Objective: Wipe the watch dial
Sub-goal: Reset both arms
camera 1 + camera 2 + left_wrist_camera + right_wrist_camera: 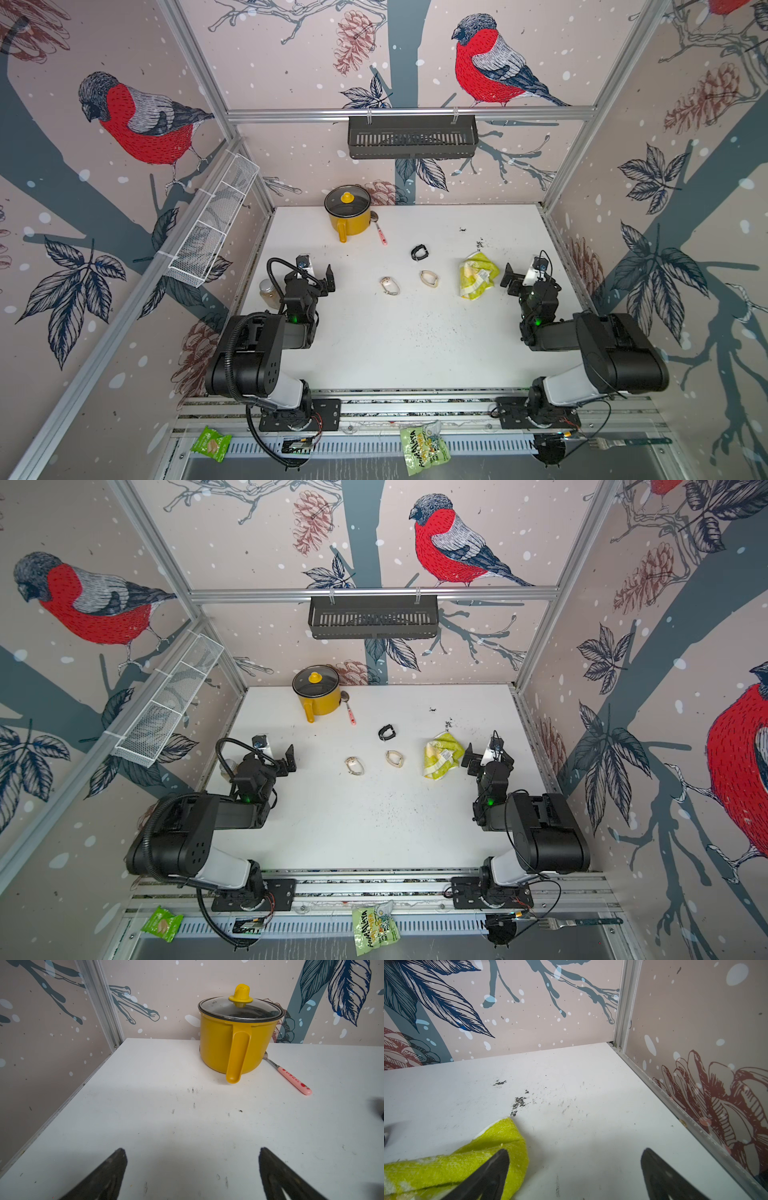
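1. Watches, three in all, lie loose in the middle of the worktop [374,353], none of them held. A black watch [419,252] is farther back, with a gold-toned watch [429,279] and a silvery watch [389,286] nearer the arms, close together but not touching.
2. Right of them, and apart from them, a crumpled yellow-green cloth [478,276] rests on the worktop beside dark specks.
3. The right end effector [575,1150] is released, its jaws spread wide with nothing between them. It sits just beside the cloth, and in the wrist view one finger [488,1174] overlaps the cloth's edge, though contact cannot be told.
4. The left end effector [192,1150] is likewise released and empty, over bare worktop at the left side, well apart from the watches.
5. A yellow pot [234,1043] with a glass lid stands at the back, a pink-handled spoon [291,1078] just beside it.
6. A jar [268,291] shows partly behind the left arm.
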`<state>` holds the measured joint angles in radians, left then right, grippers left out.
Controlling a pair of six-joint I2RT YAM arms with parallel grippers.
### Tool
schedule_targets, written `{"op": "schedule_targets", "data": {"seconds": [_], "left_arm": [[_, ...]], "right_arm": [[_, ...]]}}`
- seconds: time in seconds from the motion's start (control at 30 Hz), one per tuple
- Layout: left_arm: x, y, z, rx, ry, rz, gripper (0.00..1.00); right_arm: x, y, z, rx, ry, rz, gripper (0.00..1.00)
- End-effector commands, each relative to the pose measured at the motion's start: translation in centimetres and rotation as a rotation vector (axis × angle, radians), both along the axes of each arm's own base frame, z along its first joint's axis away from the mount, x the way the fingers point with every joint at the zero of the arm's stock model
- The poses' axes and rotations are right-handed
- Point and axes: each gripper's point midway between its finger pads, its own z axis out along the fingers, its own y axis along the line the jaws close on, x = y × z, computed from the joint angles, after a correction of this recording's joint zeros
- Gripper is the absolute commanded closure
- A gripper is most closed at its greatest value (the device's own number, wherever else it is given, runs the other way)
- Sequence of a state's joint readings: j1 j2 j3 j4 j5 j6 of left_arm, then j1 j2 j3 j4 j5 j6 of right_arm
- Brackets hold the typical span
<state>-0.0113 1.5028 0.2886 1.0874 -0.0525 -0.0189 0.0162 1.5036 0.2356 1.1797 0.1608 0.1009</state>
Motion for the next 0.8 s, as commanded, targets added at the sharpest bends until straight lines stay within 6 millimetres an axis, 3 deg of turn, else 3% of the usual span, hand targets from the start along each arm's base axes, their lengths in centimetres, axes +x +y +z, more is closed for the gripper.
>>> {"op": "schedule_targets", "data": {"seconds": [0.0, 0.77], "left_arm": [[0.05, -0.08, 0.43, -0.004, -0.014, -0.008, 0.01], [0.03, -0.16, 0.49, -0.007, -0.012, -0.011, 0.02]], "right_arm": [[0.02, -0.11, 0.50, -0.015, -0.017, -0.007, 0.00], [0.01, -0.13, 0.47, -0.015, -0.016, -0.008, 0.00]]}}
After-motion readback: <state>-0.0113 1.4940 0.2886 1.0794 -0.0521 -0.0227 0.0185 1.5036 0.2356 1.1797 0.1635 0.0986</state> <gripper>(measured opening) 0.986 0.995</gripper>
